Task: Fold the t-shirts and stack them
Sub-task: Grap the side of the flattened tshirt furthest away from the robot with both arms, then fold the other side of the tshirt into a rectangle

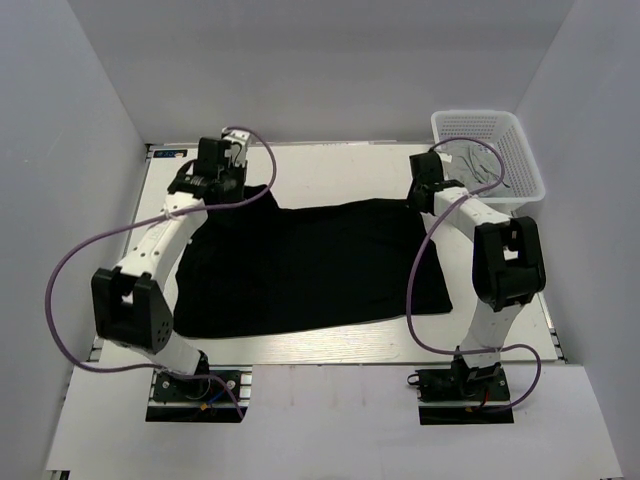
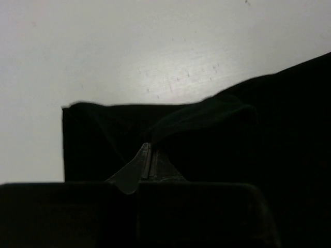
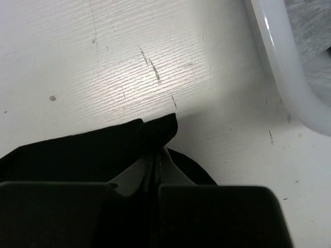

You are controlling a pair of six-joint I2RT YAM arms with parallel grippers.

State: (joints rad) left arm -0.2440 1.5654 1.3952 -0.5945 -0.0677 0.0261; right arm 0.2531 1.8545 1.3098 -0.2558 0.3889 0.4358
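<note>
A black t-shirt point(image 1: 310, 265) lies spread across the middle of the white table. My left gripper point(image 1: 232, 182) is shut on the shirt's far left corner; in the left wrist view the closed fingertips point(image 2: 150, 155) pinch a raised fold of black cloth point(image 2: 207, 116). My right gripper point(image 1: 422, 196) is shut on the far right corner; in the right wrist view the fingertips point(image 3: 158, 157) clamp the black cloth point(image 3: 155, 132) just above the table. A light grey t-shirt point(image 1: 483, 163) lies crumpled in the basket.
A white plastic mesh basket point(image 1: 520, 150) stands at the far right corner, close to my right gripper; its rim shows in the right wrist view point(image 3: 279, 57). White walls enclose the table on three sides. Purple cables loop beside both arms.
</note>
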